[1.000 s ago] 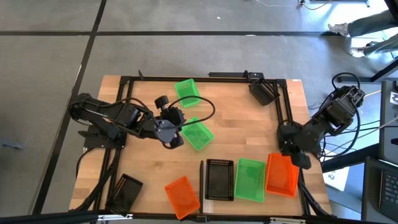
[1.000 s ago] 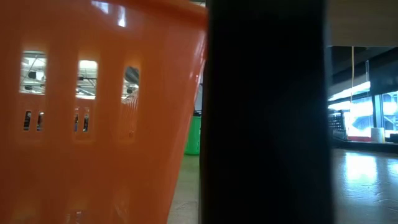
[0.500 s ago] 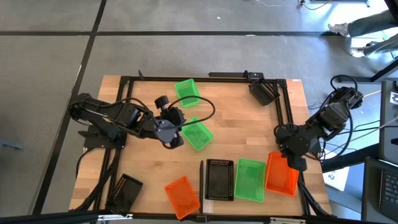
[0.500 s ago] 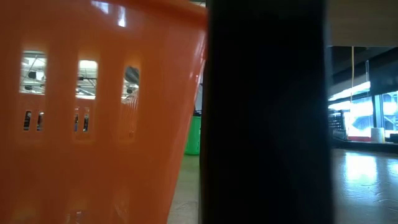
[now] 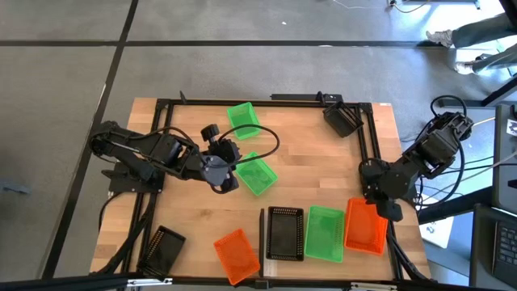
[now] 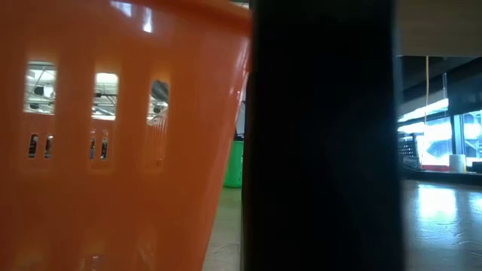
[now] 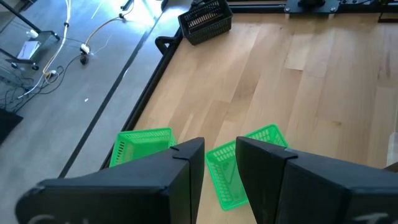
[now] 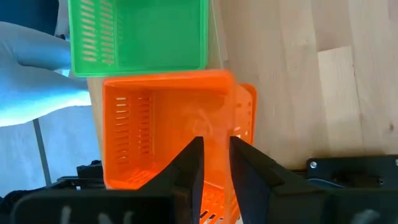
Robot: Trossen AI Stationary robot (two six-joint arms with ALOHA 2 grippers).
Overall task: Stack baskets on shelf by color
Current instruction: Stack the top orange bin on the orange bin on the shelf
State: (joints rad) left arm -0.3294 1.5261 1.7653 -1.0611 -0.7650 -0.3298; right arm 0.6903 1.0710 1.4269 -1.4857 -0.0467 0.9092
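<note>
On the near right of the table a black basket (image 5: 284, 233), a green basket (image 5: 325, 233) and an orange basket (image 5: 363, 228) stand side by side. A thin pale strip of the shelf (image 8: 213, 37) shows beside them. My right gripper (image 5: 389, 208) is nearly shut above the orange basket's far end. A second orange rim (image 8: 247, 118) sticks out beside that basket. My left gripper (image 5: 227, 176) hangs open above the table's middle, next to a green basket (image 5: 258, 175). Another green basket (image 5: 244, 119) lies farther back. My right gripper (image 8: 216, 146) is well above the orange basket's far end, with nothing between its fingers. The fingers come from above, slanting down. The basket sits level, open side up. I cannot tell whether it rests on the second orange basket.
A loose orange basket (image 5: 237, 252) lies at the near edge and fills the low view's left (image 6: 113, 135). Black baskets lie at the near left corner (image 5: 164, 249) and the far right (image 5: 343, 121). A black frame rail (image 5: 261, 230) stands beside the row.
</note>
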